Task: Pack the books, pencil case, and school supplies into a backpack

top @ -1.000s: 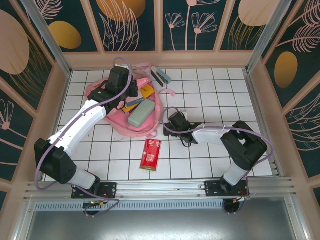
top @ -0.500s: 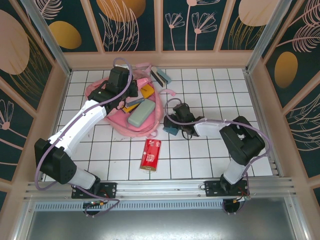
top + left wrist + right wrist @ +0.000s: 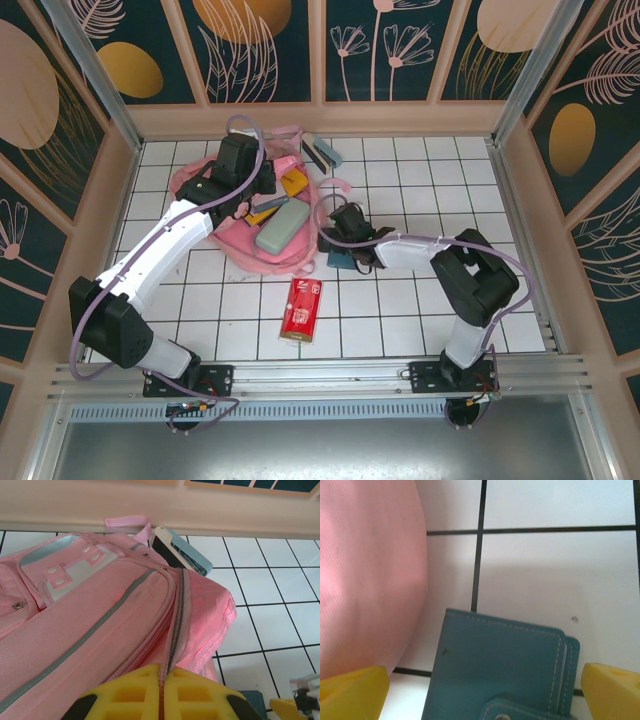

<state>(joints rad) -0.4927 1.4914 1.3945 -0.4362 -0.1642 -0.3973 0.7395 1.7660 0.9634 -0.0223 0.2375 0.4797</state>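
Right wrist view: our right gripper stands wide open around the small teal square. It is flat and smooth with pale stitching. It lies on the white tiles, just beside the soft pink backpack. Our left gripper is pinched shut on the backpack's zip. The rounded mint pencil case lies inside the backpack.
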